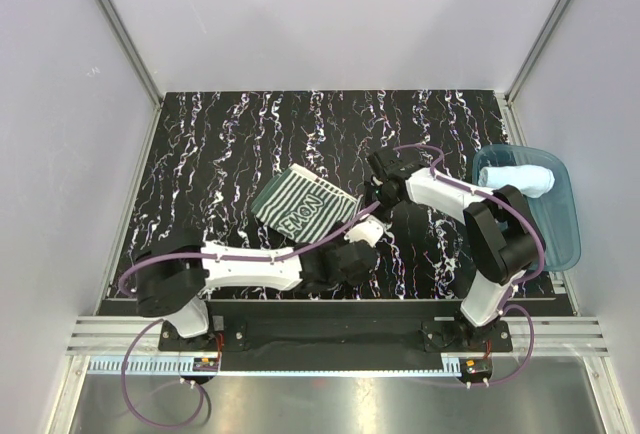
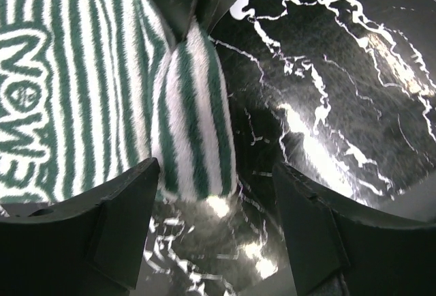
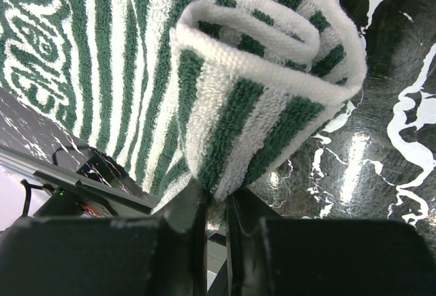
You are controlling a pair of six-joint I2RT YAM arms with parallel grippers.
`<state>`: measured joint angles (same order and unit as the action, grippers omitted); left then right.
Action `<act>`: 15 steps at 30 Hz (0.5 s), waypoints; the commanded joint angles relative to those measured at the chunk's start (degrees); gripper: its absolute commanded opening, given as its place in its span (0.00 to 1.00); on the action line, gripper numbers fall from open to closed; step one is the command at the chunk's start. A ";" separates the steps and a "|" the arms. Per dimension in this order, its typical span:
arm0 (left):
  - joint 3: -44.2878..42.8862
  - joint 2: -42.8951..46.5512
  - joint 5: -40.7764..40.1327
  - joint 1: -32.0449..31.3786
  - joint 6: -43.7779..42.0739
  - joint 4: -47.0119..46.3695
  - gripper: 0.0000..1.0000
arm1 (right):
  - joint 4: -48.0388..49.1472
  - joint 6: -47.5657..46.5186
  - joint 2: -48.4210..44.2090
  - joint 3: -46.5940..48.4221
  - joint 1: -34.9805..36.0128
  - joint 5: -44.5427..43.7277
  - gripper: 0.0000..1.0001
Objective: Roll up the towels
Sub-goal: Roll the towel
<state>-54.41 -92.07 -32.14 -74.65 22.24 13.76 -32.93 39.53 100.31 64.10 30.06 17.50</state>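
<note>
Where the striped towel [image 1: 305, 209] curls into a loose roll near the middle of the glossy black, white-veined worktop [image 1: 220, 154], the right fingers [image 1: 380, 197] pinch its thick terry edge, nearly closed. Only the right wrist view shows that green-and-white spiral; the overhead view shows the flat remainder with woven lettering. The left fingers [image 1: 358, 239] stand wide apart, holding nothing, the roll's rounded end just ahead between them. A pale blue towel [image 1: 520, 179] lies rolled in a translucent tray [image 1: 560, 244] at the right edge.
</note>
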 commanded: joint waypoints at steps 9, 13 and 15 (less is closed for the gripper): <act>-1.23 -5.66 -3.45 0.12 0.17 -5.76 0.72 | -2.40 -1.56 -1.79 2.96 0.61 3.51 0.06; 1.84 -5.92 -2.49 0.82 0.26 -7.86 0.63 | -1.53 -0.95 -2.14 2.44 0.61 6.14 0.06; 2.90 -5.92 -2.40 1.17 0.52 -8.57 0.53 | -1.00 -0.51 -2.49 2.00 0.61 6.94 0.06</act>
<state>-53.30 -97.89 -33.23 -74.15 22.22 9.50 -33.50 38.98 100.29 64.62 30.06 20.29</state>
